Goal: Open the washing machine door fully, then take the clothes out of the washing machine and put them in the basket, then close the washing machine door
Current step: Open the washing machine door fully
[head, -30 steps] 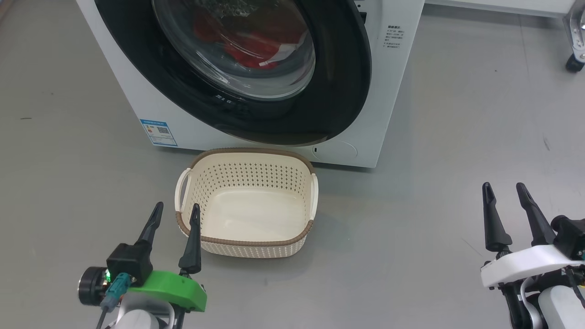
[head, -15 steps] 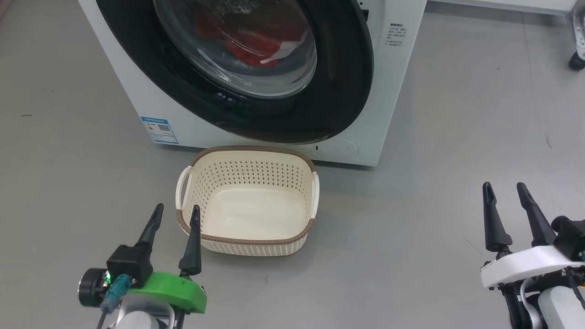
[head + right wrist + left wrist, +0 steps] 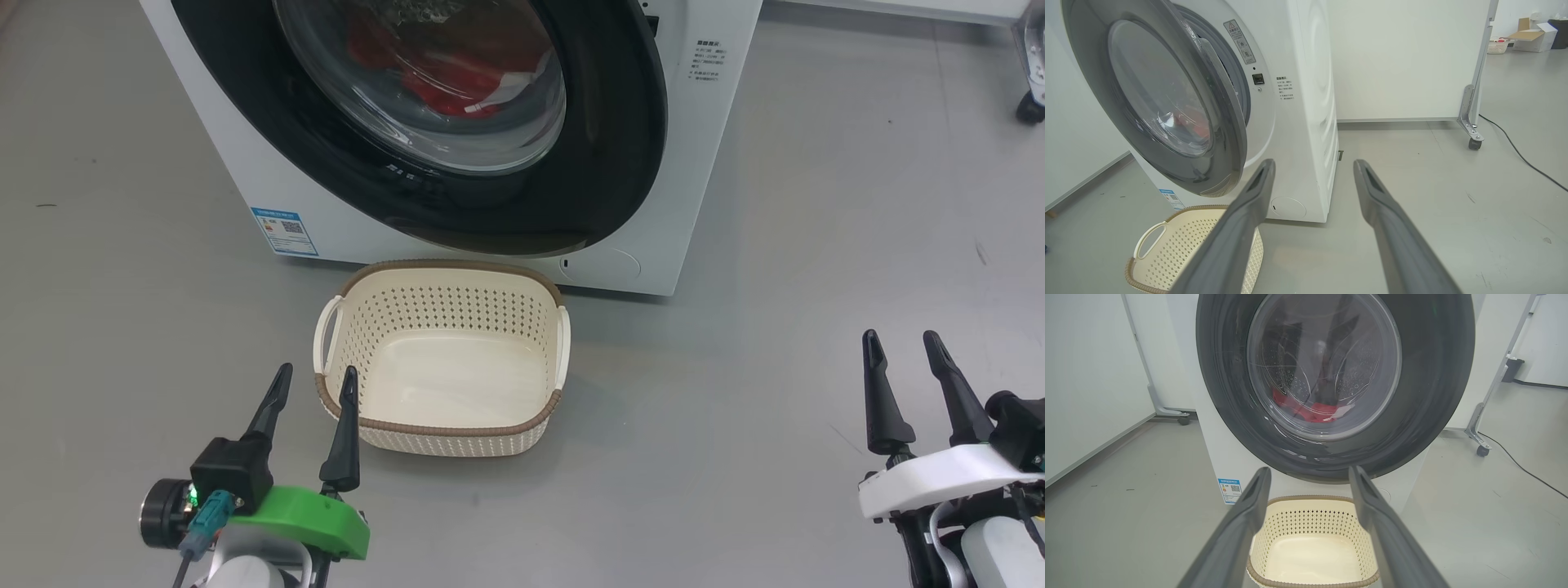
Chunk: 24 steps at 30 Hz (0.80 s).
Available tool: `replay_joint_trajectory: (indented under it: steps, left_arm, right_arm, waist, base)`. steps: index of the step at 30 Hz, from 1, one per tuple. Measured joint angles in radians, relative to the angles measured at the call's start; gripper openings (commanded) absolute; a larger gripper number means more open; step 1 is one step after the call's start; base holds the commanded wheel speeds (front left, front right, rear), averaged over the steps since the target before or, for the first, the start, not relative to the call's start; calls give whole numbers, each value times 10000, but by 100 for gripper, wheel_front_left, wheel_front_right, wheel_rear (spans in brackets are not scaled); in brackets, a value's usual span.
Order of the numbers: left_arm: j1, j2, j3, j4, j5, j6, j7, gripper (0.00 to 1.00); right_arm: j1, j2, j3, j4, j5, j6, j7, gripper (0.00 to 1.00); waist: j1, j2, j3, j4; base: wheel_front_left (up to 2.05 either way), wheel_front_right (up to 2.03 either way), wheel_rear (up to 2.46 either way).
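The left claw (image 3: 316,374) hangs released at the near left, just beside the basket (image 3: 441,429) on the floor (image 3: 735,425). Behind the basket stands the washing machine (image 3: 710,163), its door (image 3: 620,122) slightly ajar, with red clothes (image 3: 445,86) showing through it. The right claw (image 3: 900,336) hangs released at the near right.

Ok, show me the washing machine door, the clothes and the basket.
washing machine door (image 3: 620,122), head view, black ring on its right-hand side.
clothes (image 3: 445,94), head view, red fabric behind the door.
basket (image 3: 445,428), head view, brown rim on the near side.
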Motion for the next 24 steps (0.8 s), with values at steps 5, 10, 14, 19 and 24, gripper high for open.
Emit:
replay_joint_trajectory:
  steps: [5, 10, 14, 19, 24]
  left_arm:
    - [2, 0, -6, 0, 0, -2, 0, 100]
    - [5, 0, -29, -4, 0, -42, 0, 100]
    - [6, 0, -50, -4, -2, -75, 0, 100]
    - [6, 0, -81, -10, -4, -75, 0, 100]
    - [8, 0, -136, -12, -4, -75, 0, 100]
  right_arm:
    - [7, 8, 4, -2, 2, 2, 0, 100]
    - [12, 0, 6, -10, 2, 2, 0, 100]
    - [18, -10, 13, -21, 2, 4, 2, 100]
    - [19, -44, 15, -56, 2, 4, 2, 100]
    - [19, -84, 17, -100, 4, 12, 19, 100]
  waist:
    - [0, 0, 15, 6]
    - [0, 0, 38, 23]
    - [0, 0, 63, 44]
    - [0, 0, 92, 67]
    - [0, 0, 123, 81]
  base:
    - [0, 0, 0]
    - [0, 0, 0]
    - [0, 0, 0]
    - [0, 0, 0]
    - [0, 0, 0]
